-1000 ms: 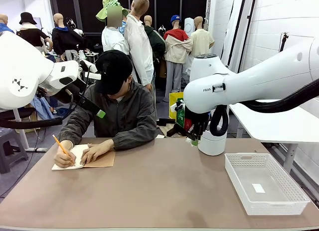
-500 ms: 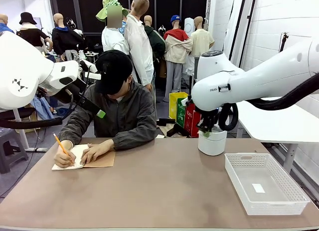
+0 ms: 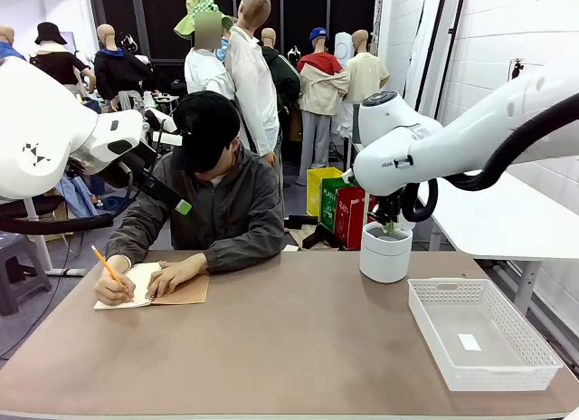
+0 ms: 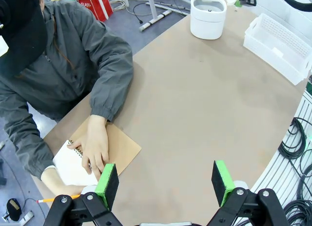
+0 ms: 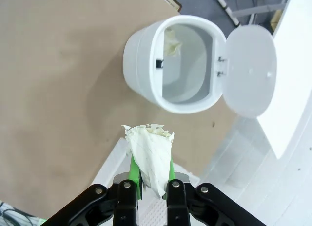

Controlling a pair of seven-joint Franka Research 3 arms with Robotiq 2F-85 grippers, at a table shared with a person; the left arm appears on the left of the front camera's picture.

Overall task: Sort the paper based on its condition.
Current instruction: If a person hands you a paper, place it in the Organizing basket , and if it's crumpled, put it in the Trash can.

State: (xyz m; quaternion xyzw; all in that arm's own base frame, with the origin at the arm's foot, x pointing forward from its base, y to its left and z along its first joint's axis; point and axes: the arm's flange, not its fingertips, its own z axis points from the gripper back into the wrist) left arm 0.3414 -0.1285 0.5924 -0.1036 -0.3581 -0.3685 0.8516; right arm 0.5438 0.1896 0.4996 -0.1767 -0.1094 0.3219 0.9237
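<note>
Pinches crumpled paper [image 5: 148, 155] in the right gripper [image 5: 151, 175], lower centre, aimed at the open bin [image 5: 141, 65], apparently for discarding. Spreads the left gripper [image 4: 165, 171] wide, empty, along the bottom edge, likely awaiting another sheet.

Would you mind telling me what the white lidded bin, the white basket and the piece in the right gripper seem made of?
The white round lidded bin: probably smooth plastic, evenly glossy. The white rectangular basket: moulded plastic, with lattice walls. The crumpled off-white piece in the right gripper: thin matt paper, creased, with a ragged torn edge.

Paper [image 5: 171, 41] in bin [image 5: 140, 60] left of basket [image 3: 496, 378]
</note>
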